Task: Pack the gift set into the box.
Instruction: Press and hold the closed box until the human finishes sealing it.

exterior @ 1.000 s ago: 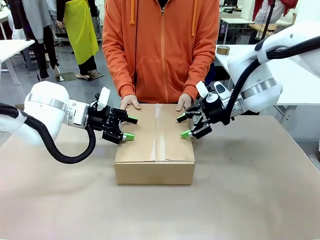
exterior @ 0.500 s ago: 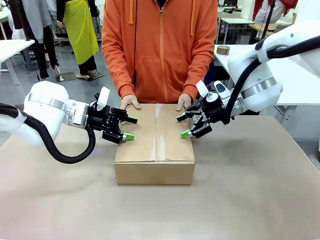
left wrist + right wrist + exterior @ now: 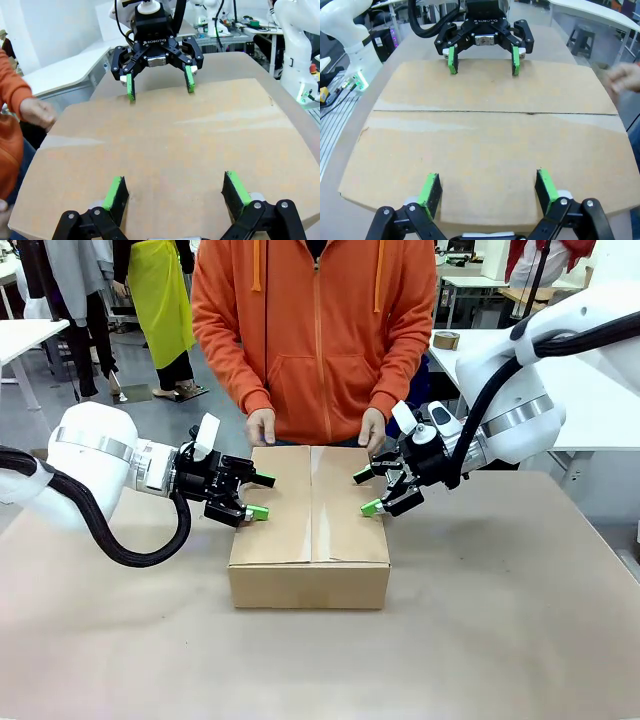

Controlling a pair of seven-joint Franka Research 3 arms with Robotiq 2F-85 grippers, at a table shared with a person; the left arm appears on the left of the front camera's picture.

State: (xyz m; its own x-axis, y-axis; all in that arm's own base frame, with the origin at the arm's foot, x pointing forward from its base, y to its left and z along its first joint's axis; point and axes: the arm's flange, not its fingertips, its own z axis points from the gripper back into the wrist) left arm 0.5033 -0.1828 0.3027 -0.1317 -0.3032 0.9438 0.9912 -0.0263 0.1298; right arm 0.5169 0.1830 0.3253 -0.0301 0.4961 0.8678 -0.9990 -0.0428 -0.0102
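box [image 3: 310, 530] closed | left gripper [image 3: 258, 496] wide, left edge | right gripper [image 3: 366, 492] wide, right edge

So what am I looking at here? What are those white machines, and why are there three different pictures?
The white machines are two robot arms. Each ends in a black hand with two green-tipped fingers. The front picture comes from a fixed camera between the arms, looking across the table at a person in an orange hoodie. There the left hand and the right hand sit at either side of the box, over its closed top flaps. Both are open and hold nothing. The person's hands hang just behind the box's far edge. The other two pictures come from cameras on each arm's wrist, looking along its own fingers across the cardboard at the opposite hand: the right hand from the left wrist, the left hand from the right wrist.
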